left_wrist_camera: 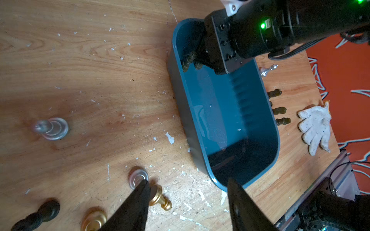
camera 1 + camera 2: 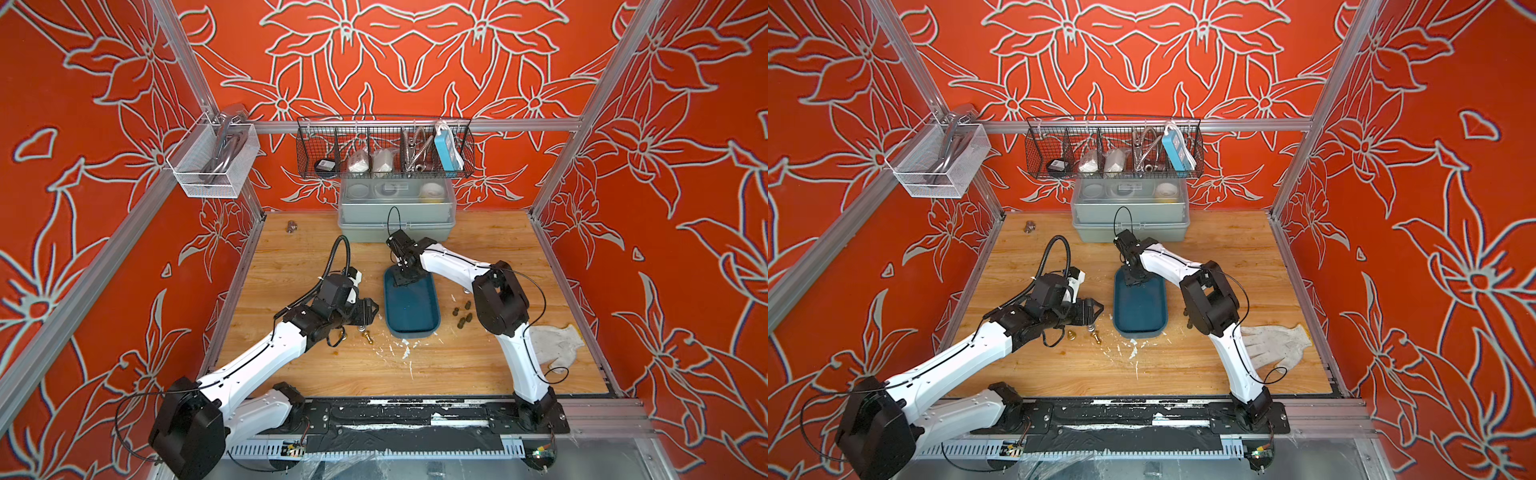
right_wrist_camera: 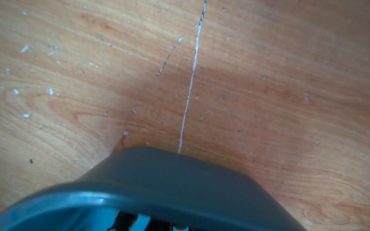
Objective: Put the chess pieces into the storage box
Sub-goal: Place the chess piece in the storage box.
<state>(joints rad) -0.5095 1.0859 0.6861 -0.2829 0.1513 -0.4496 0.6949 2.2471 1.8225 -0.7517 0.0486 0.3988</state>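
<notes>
Evenly bright; top views bow at edges — storage box blurred in right wrist view.

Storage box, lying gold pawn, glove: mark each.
storage box [image 2: 411,307]: a top view, bare floor.
lying gold pawn [image 1: 160,200]: left wrist view, stem.
glove [image 1: 316,128]: left wrist view, palm.

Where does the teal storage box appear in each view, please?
Top view: storage box just below the picture's centre.
Top view: storage box just below centre again.
Left wrist: storage box fills the middle, open side up.
Right wrist: storage box outer wall, close foreground.
Shared landmark: white glove, seen in all but the right wrist.
</notes>
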